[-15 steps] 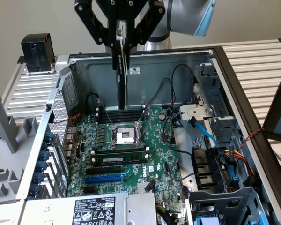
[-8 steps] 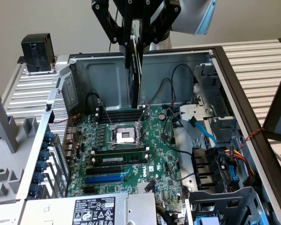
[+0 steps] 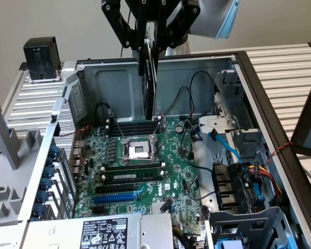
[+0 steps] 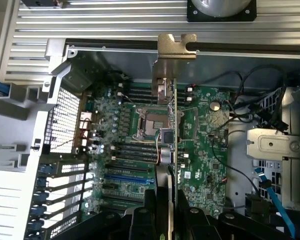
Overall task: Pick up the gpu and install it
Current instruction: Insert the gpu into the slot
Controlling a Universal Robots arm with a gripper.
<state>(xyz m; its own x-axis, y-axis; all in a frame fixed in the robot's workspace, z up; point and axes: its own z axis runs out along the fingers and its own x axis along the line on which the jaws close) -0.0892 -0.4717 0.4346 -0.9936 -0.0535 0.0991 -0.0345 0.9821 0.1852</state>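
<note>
The open computer case (image 3: 114, 78) contained the motherboard (image 3: 181, 171), with one memory stick (image 3: 132, 176) seated. The tool (image 3: 147, 44) was clenched on the gpu (image 3: 149, 88), held upright above the processor socket (image 3: 137, 150). The wrist view presented the card edge-on with its silver bracket (image 4: 176, 47); the exterior view presented its dark side.

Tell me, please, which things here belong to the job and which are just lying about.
Job: gpu, held by the claw; motherboard; blue slot.
Lying about: black block on the slatted table; blue cable; power supply.
</note>
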